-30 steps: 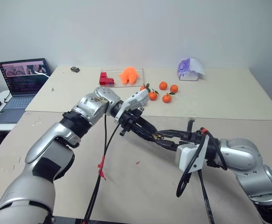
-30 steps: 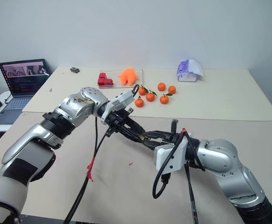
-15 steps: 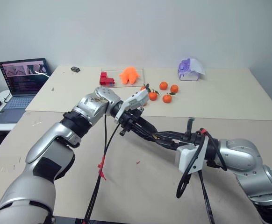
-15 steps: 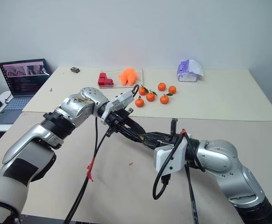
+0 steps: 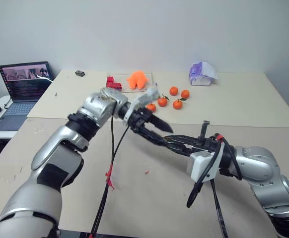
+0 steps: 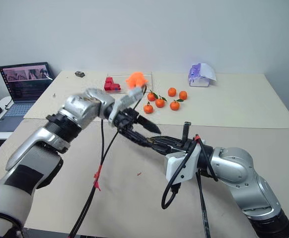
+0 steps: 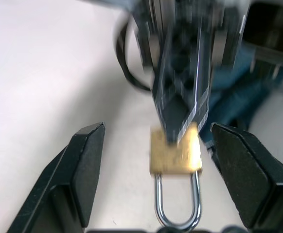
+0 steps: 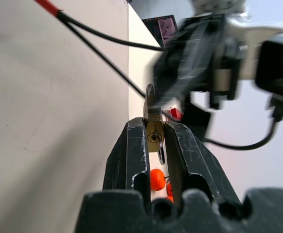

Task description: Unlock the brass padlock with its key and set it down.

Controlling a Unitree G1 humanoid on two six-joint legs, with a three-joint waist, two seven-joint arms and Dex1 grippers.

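Observation:
The brass padlock [image 7: 175, 150] is a small golden block with a silvery U-shaped shackle [image 7: 177, 206]. My right gripper [image 8: 154, 125] is shut on its body, and the keyhole end [image 8: 154, 137] faces that wrist. Above the near middle of the table, my left gripper [image 5: 165, 137] meets the right gripper [image 5: 172, 143] tip to tip. The left gripper [image 7: 157, 128] is open, with one black finger [image 7: 85, 165] on each side of the padlock and apart from it. The shackle points toward the left wrist. The key is hidden.
Several oranges [image 5: 173, 91], an orange toy [image 5: 137, 78] and a red block [image 5: 113, 82] lie at the back of the table [image 5: 234, 104]. A purple-white object [image 5: 201, 73] sits at the far right and a laptop [image 5: 23, 91] at the left. Black cables [image 5: 109, 168] hang from my left arm.
My left gripper has opened wide and risen a little, its fingers now spread around the padlock. My right gripper has stayed in place, and closed further onto the padlock.

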